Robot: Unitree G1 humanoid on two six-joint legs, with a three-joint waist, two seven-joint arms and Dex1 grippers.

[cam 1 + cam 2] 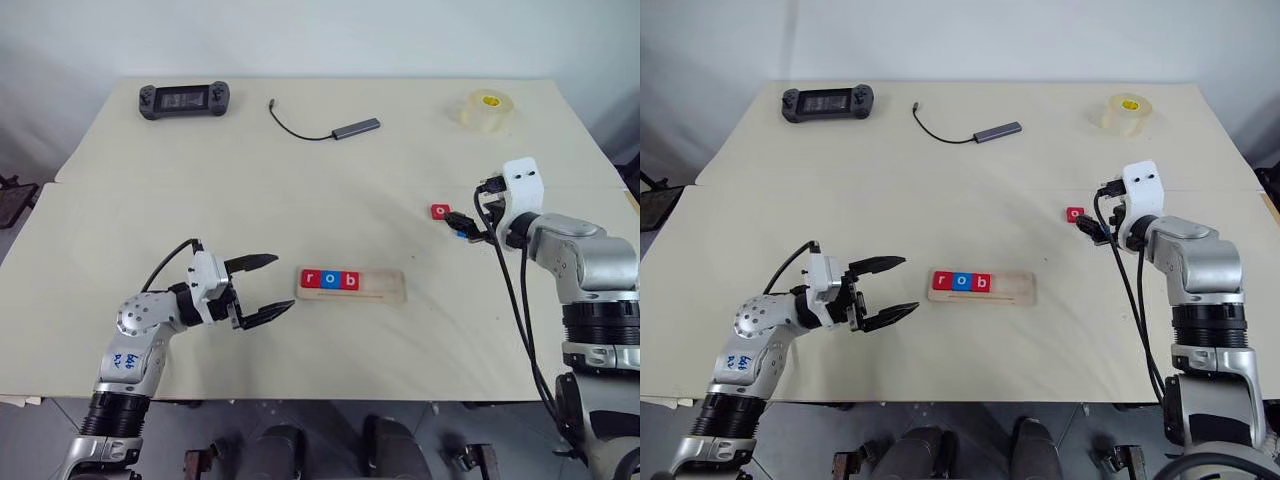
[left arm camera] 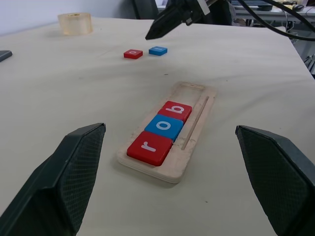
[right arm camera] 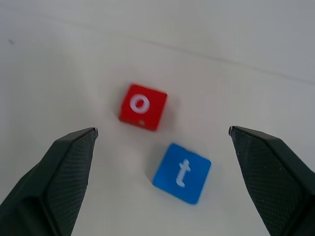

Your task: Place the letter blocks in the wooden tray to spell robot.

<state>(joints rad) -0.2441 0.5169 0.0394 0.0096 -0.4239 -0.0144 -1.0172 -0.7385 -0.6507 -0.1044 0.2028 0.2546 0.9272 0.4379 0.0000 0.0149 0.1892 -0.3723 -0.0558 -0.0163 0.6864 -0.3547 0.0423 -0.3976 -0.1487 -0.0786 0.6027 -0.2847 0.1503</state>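
Altogether three blocks (image 1: pixel 329 279) trayed, two loose (table) (image 3: pixel 141 106)

Three small flat square tiles sit side by side in the pale wooden tray (image 2: pixel 193 132), just ahead of the left gripper (image 1: pixel 262 292): a red tile (image 2: pixel 149 147) reading "r", a blue tile (image 2: pixel 167 127) reading "o", and a red tile (image 2: pixel 175 111) reading "b". Just in front of the wide-spread right gripper (image 3: pixel 162 142), a loose red tile (image 3: pixel 142 106) reads "o" and a loose blue tile (image 3: pixel 182 172) beside it reads "t".
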